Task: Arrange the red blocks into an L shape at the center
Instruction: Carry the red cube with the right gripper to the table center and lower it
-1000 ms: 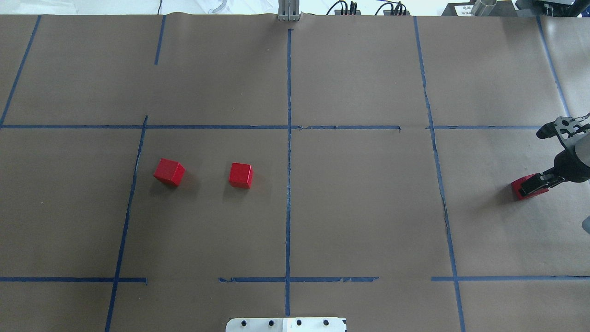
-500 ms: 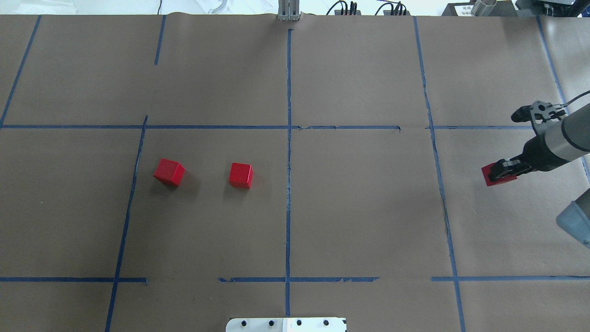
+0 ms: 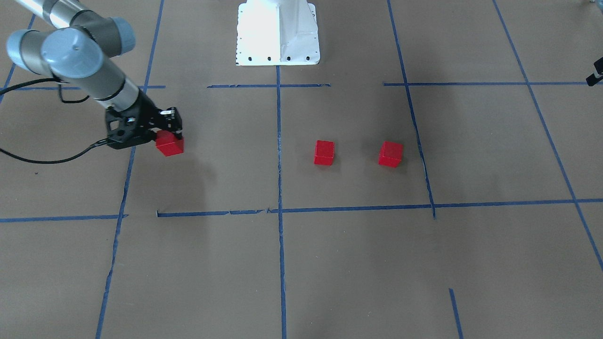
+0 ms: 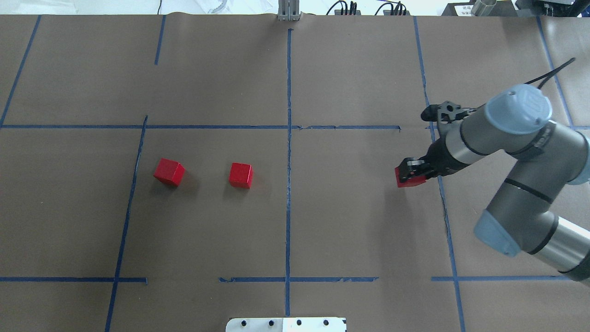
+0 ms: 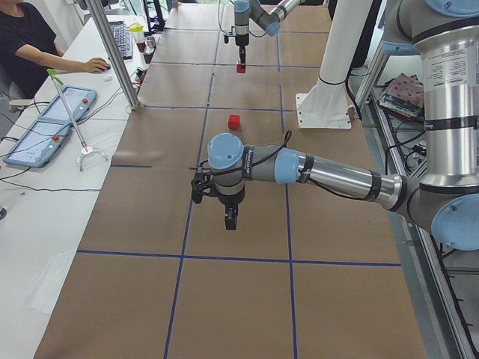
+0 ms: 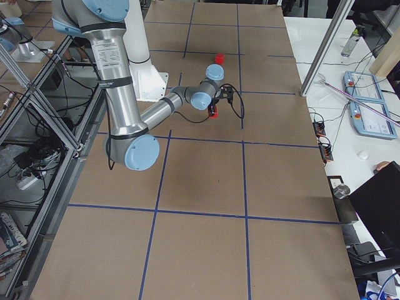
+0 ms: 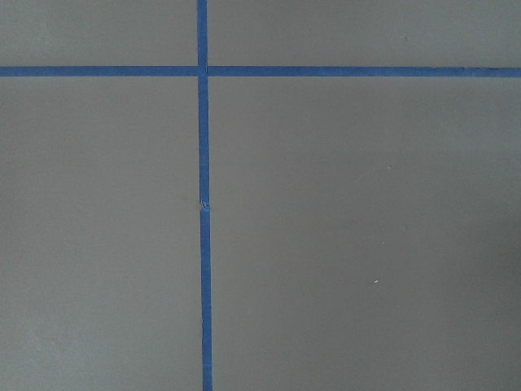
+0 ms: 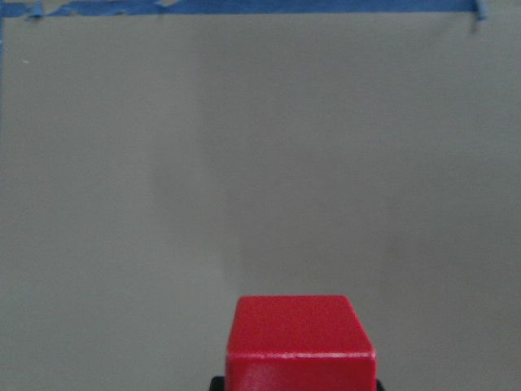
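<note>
Black right fingers (image 4: 413, 168) are found clenched on one red block (image 4: 407, 181), which is gripped from above. In the right wrist view its top face is shown only in part, with bare brown paper ahead of it as far as a cross tape. Its underside is clear of the desk (image 4: 359, 221).

The held block is recorded just inside the cell on the robot's right of the centre tape line (image 4: 288, 184), close beside that cell's outer tape line (image 4: 440, 184). The right arm (image 4: 516, 138) is seen reaching in over that outer line from the desk's right edge. Between the held block and the centre line a broad stretch of bare paper is noted.

Beyond the centre line, the nearer loose block (image 4: 241, 175) is set near the line and roughly square to the tape. The farther loose block (image 4: 169, 172) is set apart from it, not touching, turned at an angle, near the cell's left tape line (image 4: 133, 184). All three blocks are placed in roughly one row across the desk, with open paper on both sides of the row up to the cross tapes.

The left fingers (image 5: 230, 217) are seen in the left side view pointed down above the desk, well apart from every block. Whether they are clenched or released cannot be told.
</note>
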Controlling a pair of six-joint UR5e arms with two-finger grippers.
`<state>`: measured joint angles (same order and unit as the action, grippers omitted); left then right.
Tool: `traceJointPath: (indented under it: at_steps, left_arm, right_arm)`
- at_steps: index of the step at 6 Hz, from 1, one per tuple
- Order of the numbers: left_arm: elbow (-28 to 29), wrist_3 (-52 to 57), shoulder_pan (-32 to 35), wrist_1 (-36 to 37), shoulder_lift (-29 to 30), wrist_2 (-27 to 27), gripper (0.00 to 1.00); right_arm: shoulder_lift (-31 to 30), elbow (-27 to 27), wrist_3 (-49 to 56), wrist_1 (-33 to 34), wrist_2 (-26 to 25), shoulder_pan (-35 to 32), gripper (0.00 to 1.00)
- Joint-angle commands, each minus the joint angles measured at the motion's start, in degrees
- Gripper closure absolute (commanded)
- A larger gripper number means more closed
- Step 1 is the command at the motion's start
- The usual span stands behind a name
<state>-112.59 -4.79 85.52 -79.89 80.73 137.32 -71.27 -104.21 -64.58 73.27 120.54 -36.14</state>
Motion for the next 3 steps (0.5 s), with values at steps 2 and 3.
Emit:
traceJointPath:
  at_steps: [2,3]
  left_arm:
    - [-0.1,0.0,0.0,-0.2,0.0,0.4,0.0]
    - [-0.2,0.0,0.0,-0.4,0.0,0.5,0.0]
  right_arm:
    - [18.6,6.5,-10.9,11.8,-8.7,9.2,1.0]
    - [23.2,13.7,-10.9,11.6,-8.8,9.2,1.0]
